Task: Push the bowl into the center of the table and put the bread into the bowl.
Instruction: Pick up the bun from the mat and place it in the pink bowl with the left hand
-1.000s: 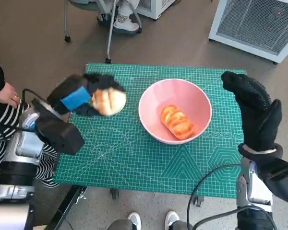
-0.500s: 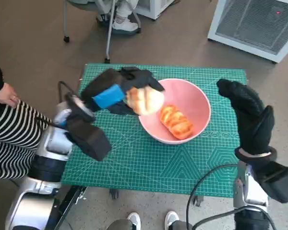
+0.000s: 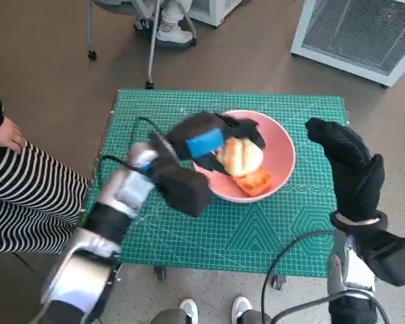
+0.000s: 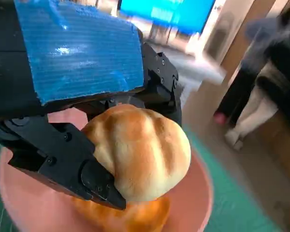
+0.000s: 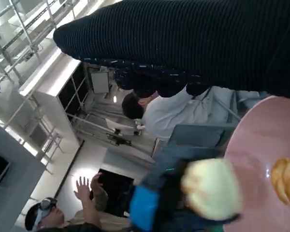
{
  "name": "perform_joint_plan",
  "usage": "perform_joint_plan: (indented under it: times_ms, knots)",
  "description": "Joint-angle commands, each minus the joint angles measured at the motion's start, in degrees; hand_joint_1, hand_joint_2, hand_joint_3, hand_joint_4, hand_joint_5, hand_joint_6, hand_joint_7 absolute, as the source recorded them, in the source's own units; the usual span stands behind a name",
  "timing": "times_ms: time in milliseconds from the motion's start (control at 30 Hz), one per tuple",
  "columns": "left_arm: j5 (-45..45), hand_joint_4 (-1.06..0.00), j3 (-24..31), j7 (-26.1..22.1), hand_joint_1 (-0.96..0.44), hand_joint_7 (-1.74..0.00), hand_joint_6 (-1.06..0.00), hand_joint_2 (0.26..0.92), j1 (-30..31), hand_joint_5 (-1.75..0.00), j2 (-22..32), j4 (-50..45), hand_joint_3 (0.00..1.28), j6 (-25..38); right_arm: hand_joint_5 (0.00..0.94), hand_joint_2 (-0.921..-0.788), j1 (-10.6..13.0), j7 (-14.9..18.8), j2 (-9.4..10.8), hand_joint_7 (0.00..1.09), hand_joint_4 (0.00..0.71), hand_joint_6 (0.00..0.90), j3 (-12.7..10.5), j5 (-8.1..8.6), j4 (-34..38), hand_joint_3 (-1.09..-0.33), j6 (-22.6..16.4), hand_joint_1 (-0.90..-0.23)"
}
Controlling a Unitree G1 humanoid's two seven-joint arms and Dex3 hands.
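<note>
While the round bread roll [image 3: 240, 155] is gripped in the left hand [image 3: 212, 143] just above the pink bowl [image 3: 280, 145], beside an orange pastry [image 3: 255, 181], placing is under way; release is called for next. The right hand [image 3: 351, 169] is held open, empty, beside the bowl.
</note>
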Motion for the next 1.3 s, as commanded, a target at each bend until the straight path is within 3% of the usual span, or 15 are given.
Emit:
perform_joint_plan:
  times_ms: [33,100,133,167,200,233,267,433,633,933,1300]
  knots:
    - [0.87,-0.49,-0.36,1.17,-0.33,-1.38,-0.52,0.921,-2.51,-0.68,-0.07,2.37,0.20,-0.59,0.000,-0.921,0.70,0.61,0.28,0.52,0.146,0.040,-0.35,0.04,1.55,-0.779,-0.42,-0.732]
    - [0.97,-0.48,-0.34,1.30,-0.34,-1.39,-0.52,0.921,-2.66,-0.65,-0.13,2.75,0.21,-0.81,0.000,-0.921,0.67,0.63,0.26,0.52,0.146,0.038,-0.34,0.06,1.66,-0.780,-0.53,-0.732]
    - [3.33,-0.48,-2.38,-0.54,-0.34,-1.39,-0.52,0.921,-3.68,-0.64,-0.61,4.40,0.21,2.69,0.000,-0.921,0.55,0.72,0.21,0.52,0.146,0.038,-0.63,0.01,2.81,-0.780,-1.33,-0.732]
    - [5.12,-0.40,-3.93,-1.87,-0.31,-1.22,-0.42,0.886,-4.47,-0.55,-0.99,5.74,0.19,5.29,0.000,-0.921,0.43,0.82,0.17,0.52,0.146,0.037,-0.85,-0.02,3.79,-0.780,-1.98,-0.731]
    - [6.30,-0.32,-5.06,-2.62,-0.25,-0.87,-0.32,0.841,-5.16,-0.37,-1.40,7.15,0.15,6.89,0.000,-0.921,0.28,0.87,0.13,0.52,0.146,0.037,-1.02,-0.06,4.61,-0.780,-2.55,-0.729]
    - [6.87,-0.29,-5.72,-2.92,-0.24,-0.73,-0.29,0.827,-5.59,-0.29,-1.66,8.07,0.13,7.71,0.000,-0.921,0.13,0.92,0.12,0.52,0.146,0.036,-1.12,-0.08,5.20,-0.780,-2.95,-0.728]
    - [6.70,-0.22,-5.75,-2.73,-0.21,-0.41,-0.26,0.801,-5.76,-0.15,-1.89,8.89,0.08,7.45,0.000,-0.921,-0.06,0.95,0.11,0.53,0.146,0.035,-1.20,-0.11,5.68,-0.780,-3.27,-0.727]
    - [5.61,-0.12,-5.26,-1.87,-0.22,-0.11,-0.23,0.780,-6.06,-0.03,-2.84,12.32,0.04,6.31,0.000,-0.921,-0.94,1.18,0.11,0.54,0.146,0.031,-1.44,0.06,7.43,-0.780,-4.25,-0.724]
    - [4.84,-0.03,-4.57,-1.02,-0.33,-0.03,-0.19,0.788,-6.33,0.00,-3.40,15.63,0.03,4.64,0.001,-0.921,-1.85,1.15,0.14,0.55,0.148,0.026,-1.60,-0.11,8.82,-0.780,-4.72,-0.720]
    - [2.27,0.00,-2.60,-1.36,-0.50,-0.01,-0.14,0.806,-6.64,0.00,-3.27,18.52,0.03,3.23,0.001,-0.921,-2.77,0.99,0.28,0.57,0.148,0.016,-1.53,-0.37,9.85,-0.782,-5.05,-0.717]
    - [-6.46,0.00,4.92,-4.93,-0.65,0.00,-0.10,0.899,-5.52,0.00,-0.73,18.79,0.05,-1.62,0.003,-0.921,-3.34,0.89,0.27,0.60,0.152,0.007,-1.52,-0.42,9.81,-0.780,-4.92,-0.713]
